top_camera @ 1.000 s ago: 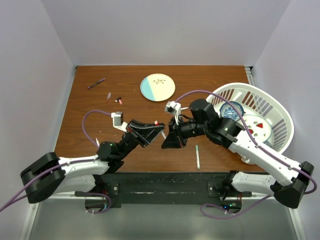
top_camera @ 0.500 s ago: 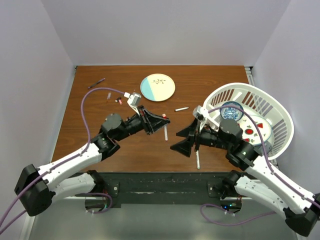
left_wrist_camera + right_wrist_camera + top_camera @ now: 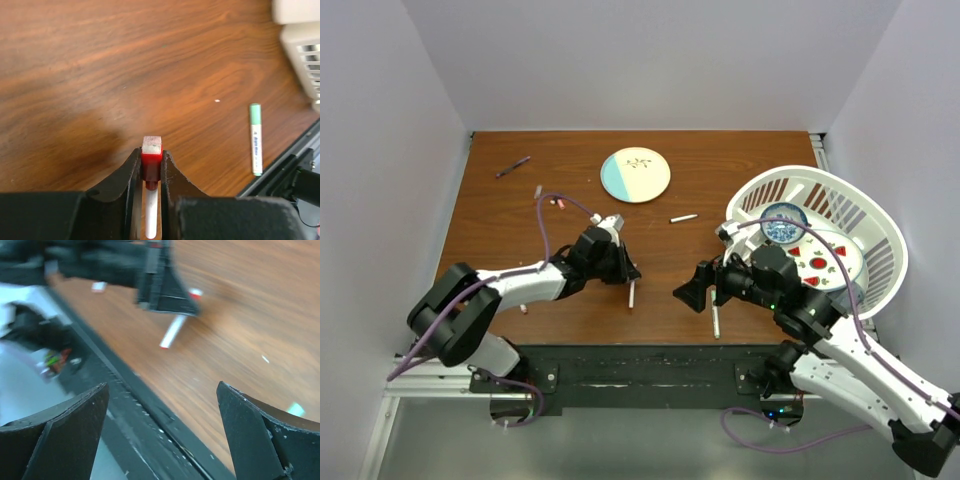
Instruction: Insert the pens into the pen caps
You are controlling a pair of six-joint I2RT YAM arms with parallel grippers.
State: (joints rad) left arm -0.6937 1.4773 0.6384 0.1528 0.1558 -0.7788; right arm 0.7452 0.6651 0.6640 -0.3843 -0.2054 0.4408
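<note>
Table (image 3: 740, 165): brown, streaked wood grain.
Round plate (image 3: 635, 175): half pale blue, half cream, with a small sprig motif on the cream.
Basket (image 3: 882, 228): white, slatted.
Dish (image 3: 783, 222) in the basket: blue pattern. Flat plate (image 3: 828, 262) beside it: white with red and green motifs.
Red-capped pen (image 3: 151, 222) — white barrel, red cap (image 3: 151, 161), whitish end face.
Green-capped pen (image 3: 256, 142) — white barrel, green cap, dark blue print.
Dark purple pen (image 3: 513, 166): dark purple all over.
Left gripper (image 3: 151, 152), right gripper (image 3: 160, 390): black.
</note>
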